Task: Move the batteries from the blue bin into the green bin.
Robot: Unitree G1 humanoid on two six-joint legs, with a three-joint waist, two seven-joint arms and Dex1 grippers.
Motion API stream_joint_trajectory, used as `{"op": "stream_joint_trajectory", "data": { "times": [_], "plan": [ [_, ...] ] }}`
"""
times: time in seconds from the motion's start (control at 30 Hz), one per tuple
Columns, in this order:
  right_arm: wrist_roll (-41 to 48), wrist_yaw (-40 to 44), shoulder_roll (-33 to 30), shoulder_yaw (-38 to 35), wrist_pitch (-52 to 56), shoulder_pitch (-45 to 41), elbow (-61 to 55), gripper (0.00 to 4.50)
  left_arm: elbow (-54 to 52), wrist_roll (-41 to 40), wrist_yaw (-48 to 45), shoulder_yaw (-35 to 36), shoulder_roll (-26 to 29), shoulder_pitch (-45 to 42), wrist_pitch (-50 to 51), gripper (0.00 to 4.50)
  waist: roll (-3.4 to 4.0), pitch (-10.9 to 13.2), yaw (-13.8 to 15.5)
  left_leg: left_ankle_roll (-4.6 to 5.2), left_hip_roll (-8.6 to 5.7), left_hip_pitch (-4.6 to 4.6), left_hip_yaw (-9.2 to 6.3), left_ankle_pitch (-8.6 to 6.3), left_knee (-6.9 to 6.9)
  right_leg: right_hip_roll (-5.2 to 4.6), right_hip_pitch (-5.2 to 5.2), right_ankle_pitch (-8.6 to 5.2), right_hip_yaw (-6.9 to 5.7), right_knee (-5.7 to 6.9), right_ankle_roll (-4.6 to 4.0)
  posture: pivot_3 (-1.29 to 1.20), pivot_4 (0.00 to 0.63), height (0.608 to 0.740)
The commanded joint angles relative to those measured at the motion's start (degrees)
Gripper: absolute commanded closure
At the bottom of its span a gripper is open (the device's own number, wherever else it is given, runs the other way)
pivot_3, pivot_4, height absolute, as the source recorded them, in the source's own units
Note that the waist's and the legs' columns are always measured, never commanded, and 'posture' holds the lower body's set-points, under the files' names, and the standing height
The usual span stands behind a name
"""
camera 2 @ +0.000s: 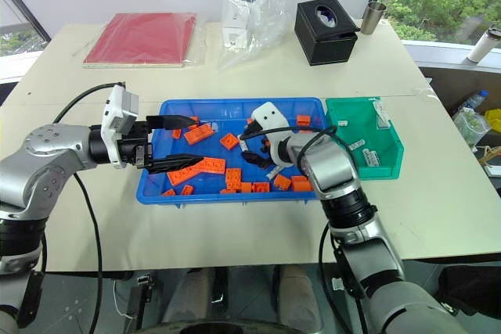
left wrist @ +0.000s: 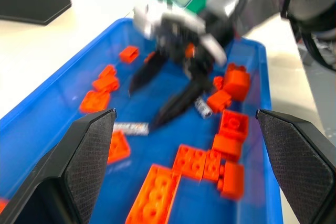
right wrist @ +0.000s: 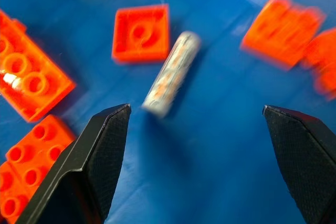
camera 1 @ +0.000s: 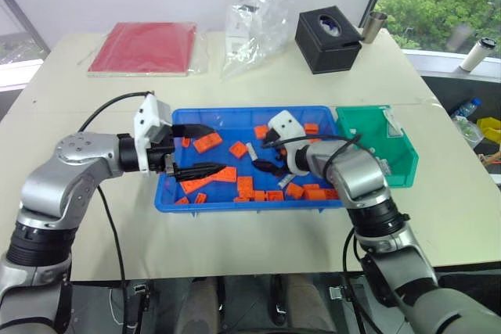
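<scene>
A pale tabletop (camera 1: 235, 248) by a window carries everything. Toward its near edge lies the blue bin (camera 1: 235, 206), its floor strewn with orange blocks (camera 1: 208, 142). The left gripper (camera 1: 205, 149) reaches in over the bin's left end, fingers spread and empty, hovering above the blocks. The right gripper (camera 1: 271, 156) points down into the bin's middle, fingers spread wide and holding nothing; in the right wrist view one battery (right wrist: 171, 74) lies flat on the blue floor just ahead of the gap between the fingers, beside a square orange block (right wrist: 142, 32). Another battery (left wrist: 130, 127) rests near the bin's centre. The green bin (camera 1: 379, 145) butts against the blue bin's right end, with a few batteries (camera 2: 357, 145) already inside.

This looks like the approach for another pick. Next, the right gripper should drop over that battery, straddle it across its width without snagging the neighbouring block, then pinch.

Along the far edge sit a red folder (camera 1: 145, 48), a clear plastic bag (camera 1: 254, 25) and a black tissue box (camera 1: 328, 38).
</scene>
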Motion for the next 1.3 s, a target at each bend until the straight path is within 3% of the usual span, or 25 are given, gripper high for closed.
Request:
{"op": "stream_joint_trajectory", "data": {
  "times": [0.03,0.17,0.27,0.47,0.5,0.6,0.77,0.9,1.03,1.23,1.3],
  "plan": [
    [0.7,-2.4,1.34,-1.05,-2.99,-0.61,1.65,0.37,-0.3,0.2,-0.45,0.46,0.19,-1.73,-0.73,0.0,-0.01,0.0,0.15,0.0,0.0,0.0,-0.01,0.0,0.0,0.0,0.01,0.0,0.0,0.0,0.0,0.0,0.15,0.736],
    [0.74,-3.52,1.35,-0.55,-5.86,-0.01,5.28,0.37,-0.37,0.3,-0.54,0.37,0.24,-1.94,-0.69,0.0,-0.03,-0.02,0.44,0.0,-0.02,-0.01,-0.02,0.0,0.04,-0.04,0.06,0.0,-0.01,-0.05,0.0,0.0,0.15,0.736],
    [0.51,-3.84,0.55,0.43,-8.45,0.92,6.78,1.16,-0.65,0.3,-0.56,0.45,0.29,-1.77,-0.66,0.0,-0.04,-0.02,0.36,0.0,-0.02,0.0,-0.02,0.0,0.05,-0.04,0.08,0.0,-0.01,-0.07,0.0,0.0,0.15,0.736],
    [2.56,-2.2,-1.22,0.26,-8.11,1.57,3.56,4.14,-1.0,0.21,-0.52,0.42,0.05,-1.48,-0.85,0.0,-0.04,-0.02,0.3,0.0,-0.02,0.01,-0.02,0.0,0.04,-0.04,0.08,0.0,-0.01,-0.07,0.0,0.0,0.15,0.736],
    [3.13,-2.04,-1.67,-0.43,-7.1,1.35,2.41,4.4,-0.92,0.28,-0.49,0.3,-0.09,-1.53,-0.94,0.0,-0.04,-0.02,0.3,0.0,-0.02,0.0,-0.03,0.0,0.03,-0.04,0.07,0.0,-0.01,-0.07,0.0,0.0,0.15,0.736],
    [5.34,-1.67,-4.58,-5.12,-3.21,-0.03,-2.56,4.4,-0.51,0.46,-0.49,0.0,-0.52,-1.84,-1.22,0.0,-0.01,0.0,0.46,0.0,-0.02,0.0,-0.03,0.0,0.03,-0.04,0.07,0.0,-0.01,-0.07,0.0,0.0,0.15,0.736],
    [10.33,-0.72,-14.87,-19.63,7.74,-2.45,-12.41,4.4,0.78,1.04,-1.09,-0.38,-1.12,-2.12,-2.06,0.0,0.02,0.02,0.95,0.0,-0.08,-0.08,-0.02,0.0,0.06,-0.15,0.05,0.0,-0.01,-0.13,0.0,0.0,0.15,0.736],
    [11.02,0.04,-25.61,-26.65,11.17,1.68,-16.1,4.4,2.35,1.5,-1.83,-1.0,-1.89,-2.59,-2.99,0.0,0.0,0.01,1.24,0.02,-0.08,-0.05,-0.02,-0.02,-0.03,-0.13,0.06,-0.01,-0.03,-0.21,-0.01,0.0,0.15,0.736],
    [11.56,-1.39,-28.62,-32.43,13.49,6.36,-17.18,4.4,3.97,2.16,-2.92,-2.17,-3.06,-3.87,-3.65,0.0,0.01,0.01,1.2,0.03,-0.07,-0.02,0.02,-0.02,-0.04,-0.12,0.04,-0.01,-0.01,-0.23,-0.01,0.0,0.15,0.736],
    [10.79,-2.52,-30.61,-32.87,6.41,13.24,-17.76,1.52,6.85,3.29,-4.65,-3.8,-4.36,-6.84,-4.37,0.0,0.02,0.02,1.37,0.03,-0.08,-0.03,0.04,-0.02,0.02,-0.11,0.06,-0.01,0.02,-0.22,0.0,0.0,0.15,0.736],
    [11.23,-0.87,-32.36,-32.27,1.84,14.11,-18.24,1.52,7.56,3.64,-5.32,-3.89,-4.46,-7.31,-4.58,0.0,0.03,0.03,1.36,0.03,-0.08,-0.03,0.03,-0.02,0.02,-0.11,0.05,-0.01,0.02,-0.22,0.0,0.0,0.15,0.736]
  ]
}}
